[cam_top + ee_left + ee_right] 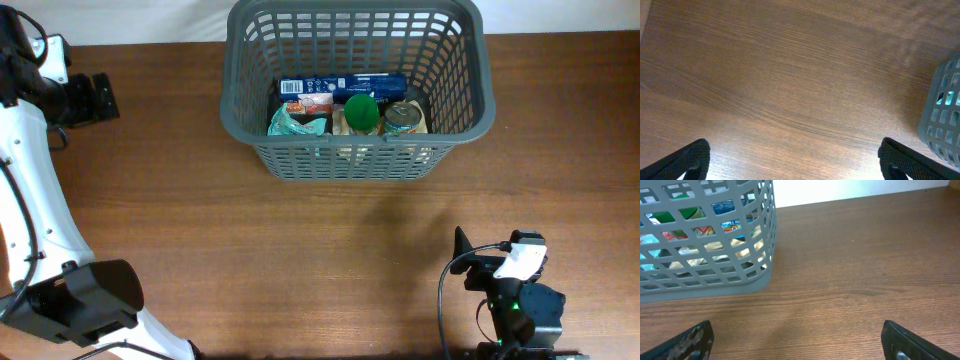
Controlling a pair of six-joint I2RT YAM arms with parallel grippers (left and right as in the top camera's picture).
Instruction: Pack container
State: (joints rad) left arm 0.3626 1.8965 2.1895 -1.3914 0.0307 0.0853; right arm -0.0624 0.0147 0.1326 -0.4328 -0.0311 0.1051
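Note:
The dark grey slotted basket stands at the back middle of the table. Inside it lie a blue box, a teal packet, a green-lidded item and a tin can. My left gripper is at the far left, open and empty over bare wood; the basket's corner shows at the right edge of its view. My right gripper is near the front right, open and empty; the basket is ahead to its left, well apart.
The wooden table stretches between the basket and the front edge. A white wall or surface lies beyond the table's far edge. My left arm's white links run down the left side.

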